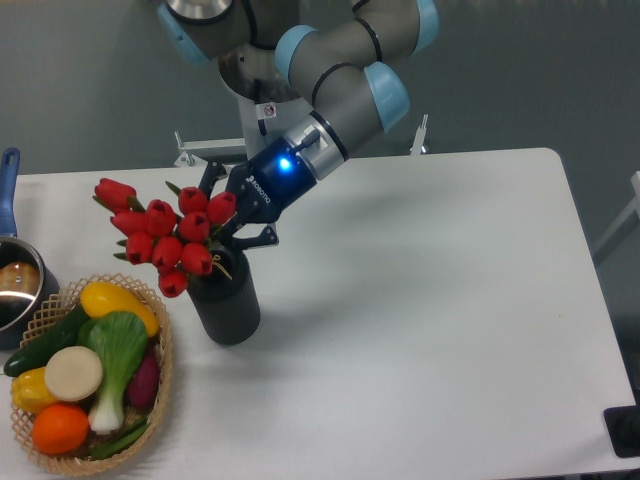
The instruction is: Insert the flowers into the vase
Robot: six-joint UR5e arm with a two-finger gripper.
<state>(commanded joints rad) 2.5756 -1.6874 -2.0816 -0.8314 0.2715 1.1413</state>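
The flowers [165,232], a bunch of red tulip buds with green leaves, lean to the upper left over the mouth of the vase. The vase [228,305] is a dark grey cylinder standing upright on the white table, left of centre. The buds cover only part of its mouth, and the stems are hidden behind them. My gripper [232,228] reaches down from the upper right and sits right at the bunch, just above the vase's rim. Its jaws stand close around the base of the bunch. The fingertips are hidden behind the buds.
A wicker basket [160,385] of toy vegetables stands at the front left, close to the vase. A blue-handled metal pot [15,285] is at the left edge. The white table [430,300] stretches to the right.
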